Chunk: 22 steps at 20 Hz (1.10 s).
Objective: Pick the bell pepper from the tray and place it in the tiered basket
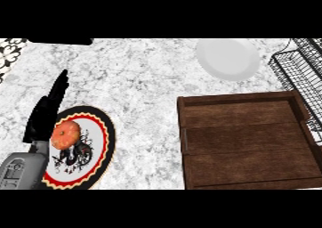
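The brown wooden tray (249, 142) lies at the right, and nothing shows inside it. I see no bell pepper anywhere. The black wire tiered basket (305, 67) stands at the upper right, just beyond the tray's far corner. My left hand (42, 118) is at the far left with its fingers straight and pointing away, holding nothing. It rests beside a patterned plate, far from the tray. My right hand is out of view.
A round plate (101, 147) with a red and black rim lies at the lower left, and an orange round item (65, 135) rests on it. A white plate (227, 59) sits at the back. A dark object (58, 41) is at the counter's far left edge.
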### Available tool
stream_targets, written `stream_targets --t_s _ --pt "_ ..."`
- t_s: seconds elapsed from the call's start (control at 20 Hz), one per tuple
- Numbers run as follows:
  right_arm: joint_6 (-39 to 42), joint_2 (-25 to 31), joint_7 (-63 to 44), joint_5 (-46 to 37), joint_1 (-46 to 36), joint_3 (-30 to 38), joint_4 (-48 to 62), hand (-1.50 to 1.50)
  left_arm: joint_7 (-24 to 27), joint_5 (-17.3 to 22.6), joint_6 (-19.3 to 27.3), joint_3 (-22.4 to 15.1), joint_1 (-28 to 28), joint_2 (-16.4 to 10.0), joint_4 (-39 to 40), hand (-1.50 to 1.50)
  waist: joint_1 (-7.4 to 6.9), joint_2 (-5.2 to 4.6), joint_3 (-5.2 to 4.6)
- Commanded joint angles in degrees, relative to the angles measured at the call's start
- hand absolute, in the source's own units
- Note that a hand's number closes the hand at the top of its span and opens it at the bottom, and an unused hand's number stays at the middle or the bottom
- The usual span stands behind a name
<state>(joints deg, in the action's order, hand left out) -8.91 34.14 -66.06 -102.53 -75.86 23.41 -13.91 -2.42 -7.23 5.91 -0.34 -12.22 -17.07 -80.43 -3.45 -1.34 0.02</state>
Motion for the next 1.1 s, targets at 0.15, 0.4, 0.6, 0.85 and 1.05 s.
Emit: stream_targets --t_s 0.15,0.4,0.6,0.85,1.05 --pt "-5.2 0.1 -2.1 5.3 4.0 5.4 -0.9 1.5 0.3 0.0 -0.1 0.4 2.6 0.1 -2.0 0.0 1.25 0.59 0.06" --pt "-8.0 -2.8 -1.1 9.7 7.2 9.4 -2.1 1.5 0.3 -1.4 1.2 0.3 1.7 0.9 -0.4 0.0 2.03 0.77 0.04" --pt "-15.0 -3.6 -4.0 13.7 10.2 14.7 -4.7 -1.5 -1.0 0.2 -0.3 1.4 3.0 -0.5 -3.4 0.0 1.21 0.57 0.13" --pt "-20.5 -5.0 -0.9 13.2 11.4 14.0 -8.9 -1.5 -2.9 -1.0 0.5 0.8 1.3 0.7 -2.6 0.0 2.02 0.79 0.05" --pt "-25.7 -4.3 -0.1 11.4 12.7 13.4 -12.6 -1.5 -2.2 -0.3 0.2 1.8 3.4 0.1 -4.5 0.0 1.89 0.95 0.03"
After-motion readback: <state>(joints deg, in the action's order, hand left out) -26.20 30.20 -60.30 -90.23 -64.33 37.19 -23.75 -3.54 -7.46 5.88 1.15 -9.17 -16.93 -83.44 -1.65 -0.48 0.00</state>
